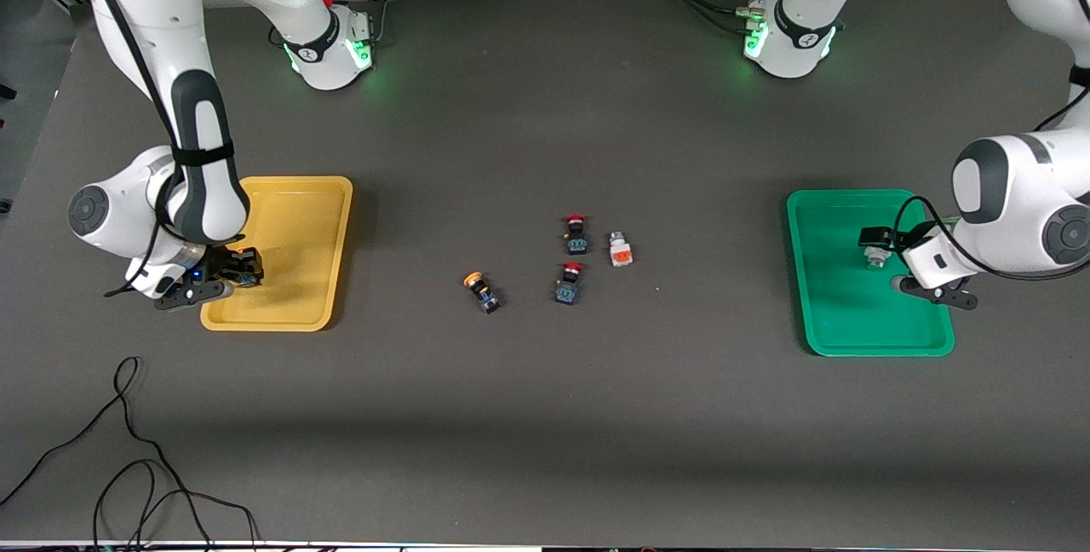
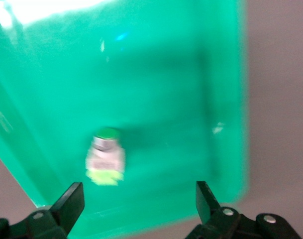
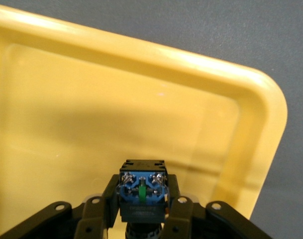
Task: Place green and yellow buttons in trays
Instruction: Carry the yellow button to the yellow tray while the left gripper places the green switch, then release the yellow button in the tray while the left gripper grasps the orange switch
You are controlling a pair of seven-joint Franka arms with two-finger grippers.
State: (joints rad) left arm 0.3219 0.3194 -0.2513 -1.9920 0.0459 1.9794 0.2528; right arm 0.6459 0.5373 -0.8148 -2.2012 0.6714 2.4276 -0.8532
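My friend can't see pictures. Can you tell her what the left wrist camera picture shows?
A tiny white button with a green cap lies in the bright green tray. The left gripper hangs just above it with its two dark fingers spread wide apart, holding nothing. Grey table shows past the tray's edge.

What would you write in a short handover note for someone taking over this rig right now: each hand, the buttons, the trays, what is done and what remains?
Left hand: open, over the green tray; the green button lies in that tray, released.
Right hand: letting go of a dark-bodied button, over the yellow tray.
On the table between the trays: one yellow-capped button, two red-capped buttons, and a white-bodied button with an orange face.
Done: green button placed.
Left: finish releasing the button in the yellow tray, then fetch the remaining yellow-capped one. Leave the red ones.
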